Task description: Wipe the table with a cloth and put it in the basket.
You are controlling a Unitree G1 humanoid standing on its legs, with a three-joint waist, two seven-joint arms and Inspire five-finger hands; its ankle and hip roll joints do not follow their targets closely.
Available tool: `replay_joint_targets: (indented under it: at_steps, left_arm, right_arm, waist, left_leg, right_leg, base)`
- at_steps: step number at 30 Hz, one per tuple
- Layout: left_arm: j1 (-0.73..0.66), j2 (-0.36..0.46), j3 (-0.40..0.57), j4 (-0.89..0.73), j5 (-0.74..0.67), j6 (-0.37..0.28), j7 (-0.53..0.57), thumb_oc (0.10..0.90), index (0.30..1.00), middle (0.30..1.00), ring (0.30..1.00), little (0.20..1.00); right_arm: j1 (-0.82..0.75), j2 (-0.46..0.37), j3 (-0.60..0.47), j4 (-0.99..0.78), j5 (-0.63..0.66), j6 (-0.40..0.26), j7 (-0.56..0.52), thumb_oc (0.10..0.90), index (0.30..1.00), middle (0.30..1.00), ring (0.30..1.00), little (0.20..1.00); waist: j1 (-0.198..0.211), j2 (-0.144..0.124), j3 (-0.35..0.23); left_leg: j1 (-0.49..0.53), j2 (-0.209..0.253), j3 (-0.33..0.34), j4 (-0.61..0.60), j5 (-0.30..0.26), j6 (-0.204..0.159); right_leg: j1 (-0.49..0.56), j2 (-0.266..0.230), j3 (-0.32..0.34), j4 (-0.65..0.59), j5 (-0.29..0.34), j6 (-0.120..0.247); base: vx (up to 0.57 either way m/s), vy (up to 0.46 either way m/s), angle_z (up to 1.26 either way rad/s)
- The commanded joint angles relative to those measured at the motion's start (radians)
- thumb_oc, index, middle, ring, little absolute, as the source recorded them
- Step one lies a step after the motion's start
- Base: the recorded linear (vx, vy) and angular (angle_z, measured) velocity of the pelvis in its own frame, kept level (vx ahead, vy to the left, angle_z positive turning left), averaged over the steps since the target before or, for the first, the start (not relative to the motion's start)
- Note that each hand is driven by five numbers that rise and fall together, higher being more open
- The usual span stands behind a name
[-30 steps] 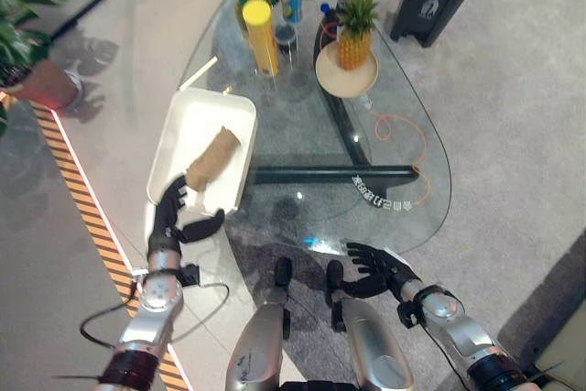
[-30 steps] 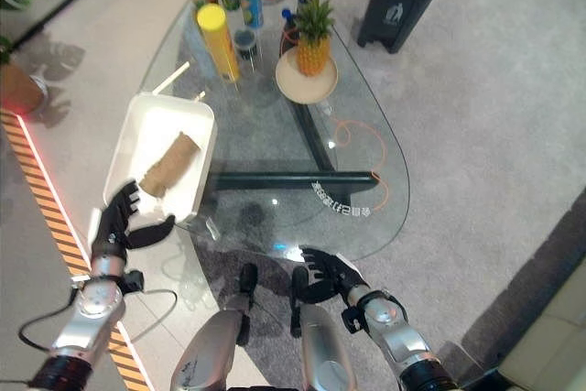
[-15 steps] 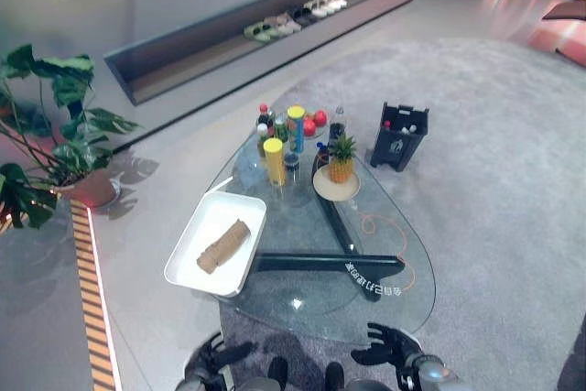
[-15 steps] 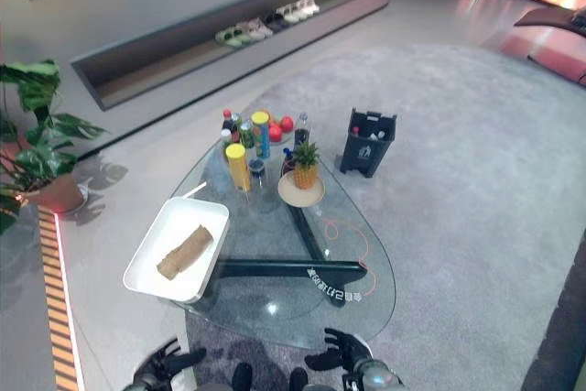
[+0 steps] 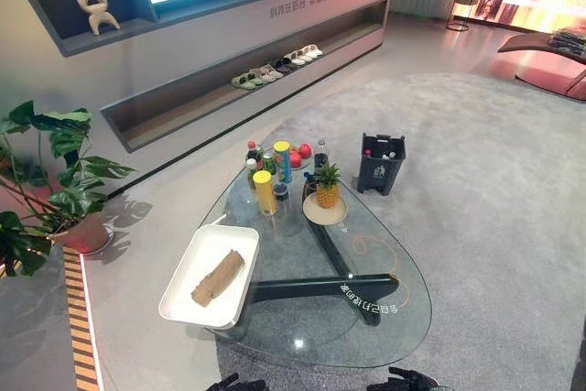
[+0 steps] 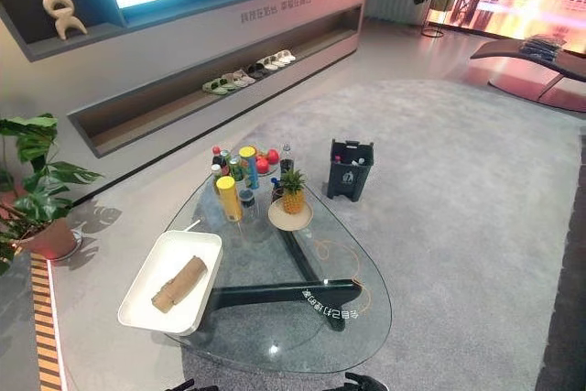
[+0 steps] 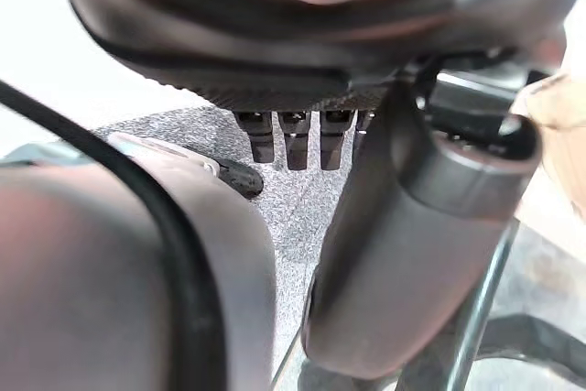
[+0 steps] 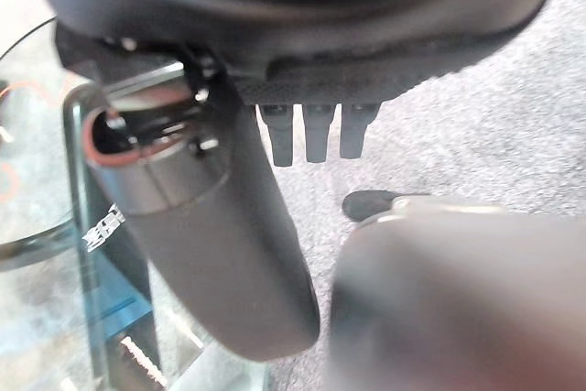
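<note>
A rolled brown cloth (image 5: pixel 218 278) lies in the white basket (image 5: pixel 189 263), a shallow tray on the left end of the glass table (image 5: pixel 316 329). My left hand (image 5: pixel 234 382) and my right hand (image 5: pixel 409 378) sit low in front of the table's near edge, apart from the tray and the cloth. In the left wrist view my left hand (image 7: pixel 417 226) has relaxed fingers and holds nothing. Past the open right hand (image 8: pixel 215 244) in its own wrist view are the carpet and the glass edge, with nothing in its grasp.
Several bottles and cans (image 5: pixel 273 164) stand at the table's far end beside a pineapple on a plate (image 5: pixel 326 191). A dark bin (image 5: pixel 379 163) sits on the carpet beyond. A potted plant (image 5: pixel 57 191) stands at the left, by a striped floor strip.
The camera has tilted up, so the whole picture shifted and now takes in the room. My left hand has drawn back from the tray's near corner. The cloth has not moved.
</note>
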Motion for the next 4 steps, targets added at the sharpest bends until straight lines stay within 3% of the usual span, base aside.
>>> replay_joint_targets:
  at_steps: [1, 4]
  left_arm:
    - [-0.054, -0.025, -0.002, 0.061, 0.021, -0.015, -0.034, 0.800, 0.900, 0.900, 0.900, 0.900]
    - [-0.050, -0.027, -0.002, 0.062, 0.027, -0.029, -0.032, 0.800, 0.900, 0.900, 0.900, 0.900]
  right_arm:
    - [0.012, 0.033, 0.028, 0.047, 0.006, 0.012, 0.013, 0.800, 0.900, 0.900, 0.900, 0.900]
    - [0.012, 0.036, 0.021, 0.057, 0.013, 0.008, 0.016, 0.800, 0.900, 0.900, 0.900, 0.900]
  waist:
    - [-0.012, -0.032, 0.004]
    - [-0.012, -0.029, 0.004]
  left_leg:
    - [-0.004, -0.029, 0.009, 0.027, -0.071, 0.010]
    - [0.000, -0.027, 0.010, 0.022, -0.069, 0.011]
  right_leg:
    - [0.034, -0.046, -0.040, -0.030, 0.012, 0.041]
    - [0.035, -0.045, -0.039, -0.030, 0.012, 0.040]
  base:
    - [0.01, 0.003, -0.04]
    - [0.00, 0.000, 0.00]
